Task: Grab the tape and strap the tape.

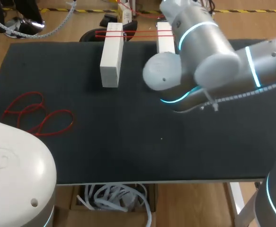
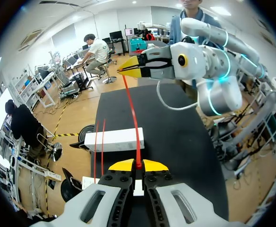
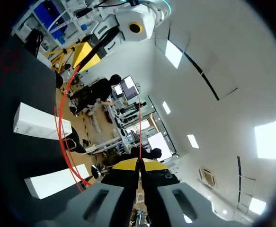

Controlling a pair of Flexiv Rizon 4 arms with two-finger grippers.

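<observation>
A red tape [image 2: 134, 113] runs taut through the air from my left gripper [image 2: 138, 165], shut on one end, up to my right gripper [image 2: 128, 70], shut on the other end. In the right wrist view the same tape [image 3: 62, 118] curves from my right gripper [image 3: 138, 163] to the left gripper [image 3: 86, 53]. Two white blocks [image 1: 111, 54] [image 1: 165, 42] stand at the table's far edge, with red tape strands [image 1: 138, 33] stretched across both. Below the taut tape lies one block [image 2: 121, 139]. Neither gripper shows in the head view.
Loose loops of red tape [image 1: 38, 113] lie on the black mat [image 1: 128, 151] at the left. My right arm [image 1: 209, 61] hangs over the table's right middle and hides part of the right block. My left arm's base [image 1: 14, 175] fills the near left corner.
</observation>
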